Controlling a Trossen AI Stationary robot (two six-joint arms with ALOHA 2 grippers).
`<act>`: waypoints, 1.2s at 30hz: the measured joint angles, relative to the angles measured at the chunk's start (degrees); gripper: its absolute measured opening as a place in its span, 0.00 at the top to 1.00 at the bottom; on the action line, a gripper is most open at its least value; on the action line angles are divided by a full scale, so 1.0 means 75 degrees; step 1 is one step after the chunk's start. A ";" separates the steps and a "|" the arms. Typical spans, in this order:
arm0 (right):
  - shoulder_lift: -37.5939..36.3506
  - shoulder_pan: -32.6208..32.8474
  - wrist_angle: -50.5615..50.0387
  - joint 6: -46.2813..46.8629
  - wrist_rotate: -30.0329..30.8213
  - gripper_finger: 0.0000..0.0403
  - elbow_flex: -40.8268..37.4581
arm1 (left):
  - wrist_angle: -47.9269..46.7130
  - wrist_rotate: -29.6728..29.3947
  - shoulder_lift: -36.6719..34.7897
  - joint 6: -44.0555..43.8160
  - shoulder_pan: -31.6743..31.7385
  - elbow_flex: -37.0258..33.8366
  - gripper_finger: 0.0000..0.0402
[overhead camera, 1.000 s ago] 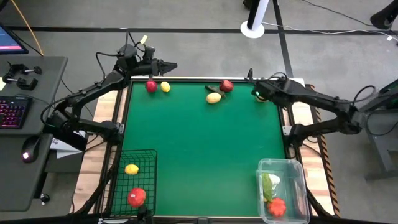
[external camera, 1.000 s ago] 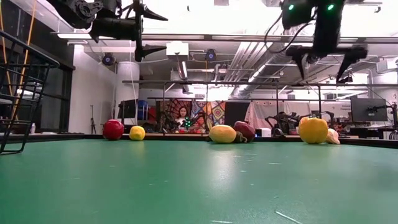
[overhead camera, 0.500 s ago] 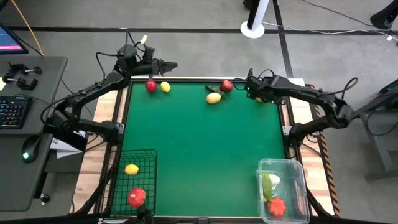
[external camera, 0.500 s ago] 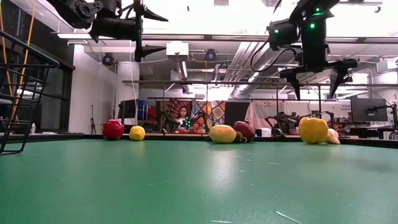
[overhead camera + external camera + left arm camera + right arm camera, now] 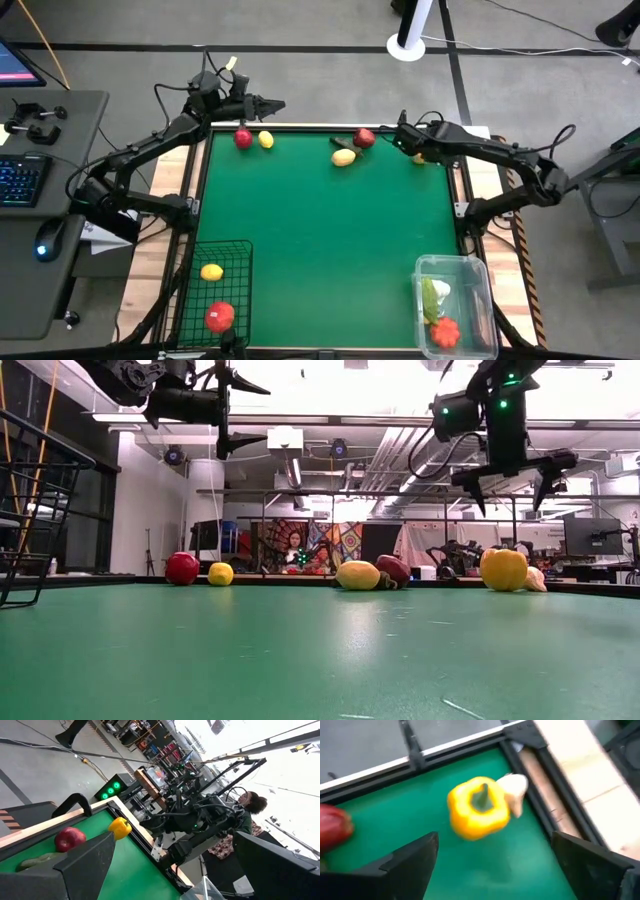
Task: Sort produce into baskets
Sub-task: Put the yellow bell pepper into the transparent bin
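A yellow pepper (image 5: 479,814) stands on the green table near its far right corner, with a white piece (image 5: 514,791) touching its side. It also shows in the low view (image 5: 503,569). My right gripper (image 5: 512,475) hangs open above the pepper, touching nothing; in the high view (image 5: 402,135) its arm covers the pepper. My left gripper (image 5: 245,410) is open and empty, high over the far left corner (image 5: 272,104). A red apple (image 5: 243,138), a yellow lemon (image 5: 266,140), a yellow piece (image 5: 343,157) and a dark red piece (image 5: 364,137) lie along the far edge.
The black wire basket (image 5: 238,262) at the near left holds a yellow piece (image 5: 211,271) and a red one (image 5: 219,316). The clear plastic basket (image 5: 452,264) at the near right holds green, white and red pieces. A raised dark rim (image 5: 300,127) borders the table. A person (image 5: 293,545) sits far behind.
My right gripper has gone a little down and left, over the yellow pepper, and its wrist has turned. It stays open. The produce has kept still.
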 joint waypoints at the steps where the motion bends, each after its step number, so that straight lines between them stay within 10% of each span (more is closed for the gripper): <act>1: -0.0014 0.0092 0.0034 0.0053 0.0045 0.10 -0.0103 | 0.0001 0.0000 0.0000 0.0001 0.0000 0.0000 0.03; 10: -0.0381 0.0848 0.1338 0.1355 -0.0040 0.28 -0.1413 | -0.0022 0.0000 -0.0001 0.0003 -0.0002 0.0000 0.03; 23: 0.0232 -0.0678 0.2673 0.0264 0.0569 0.29 -0.1414 | -0.0025 -0.0006 -0.0003 -0.0234 -0.0003 0.0000 0.03; 36: 0.0827 -0.1045 0.2740 0.1945 0.0900 0.29 -0.1414 | -0.0034 -0.0006 -0.0003 -0.0193 -0.0003 0.0000 0.03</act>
